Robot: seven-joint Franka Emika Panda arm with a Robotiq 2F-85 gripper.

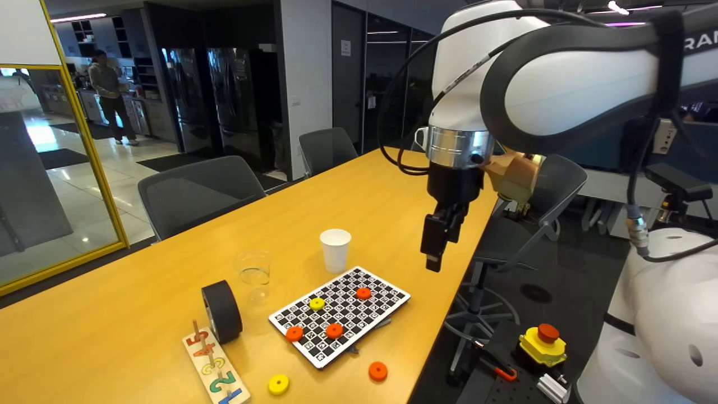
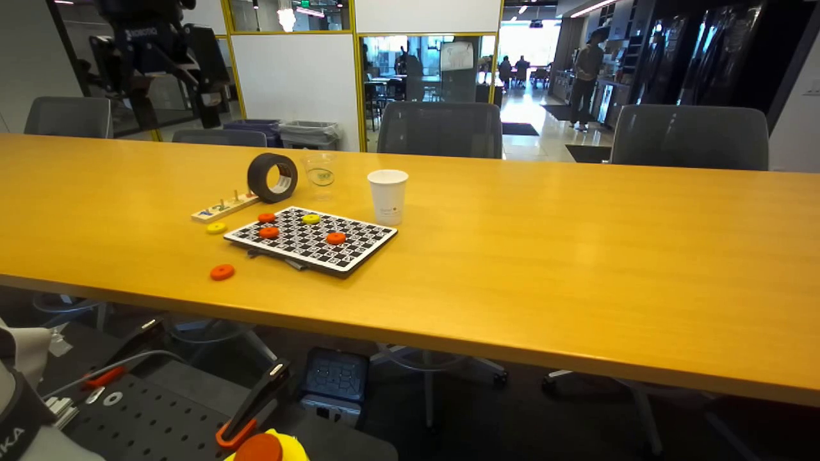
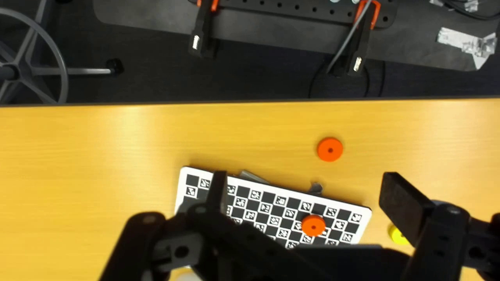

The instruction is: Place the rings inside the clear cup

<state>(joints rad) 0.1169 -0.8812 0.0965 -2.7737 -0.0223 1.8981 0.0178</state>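
Observation:
Three orange-red rings lie on the black-and-white checkered board (image 1: 350, 306), one of them this near ring (image 1: 334, 331). A further orange ring (image 3: 330, 149) rests on the bare tabletop beside the board. The clear cup (image 2: 320, 179), see-through and faint, stands upright past the board, close to the tape roll; no ring shows inside it. High above the table, my gripper (image 3: 302, 187) is open, its fingers wide apart and nothing between them. In the wrist view its linkage hides part of the board, and the clear cup is out of view there.
An opaque white cup (image 1: 335, 252) stands at the board's far edge. The black tape roll (image 2: 259, 179) sits upright beside a wooden numbered peg strip (image 1: 216, 367). One yellow ring (image 1: 317, 304) is on the board, another yellow ring (image 1: 278, 384) on the table. Chairs surround the table.

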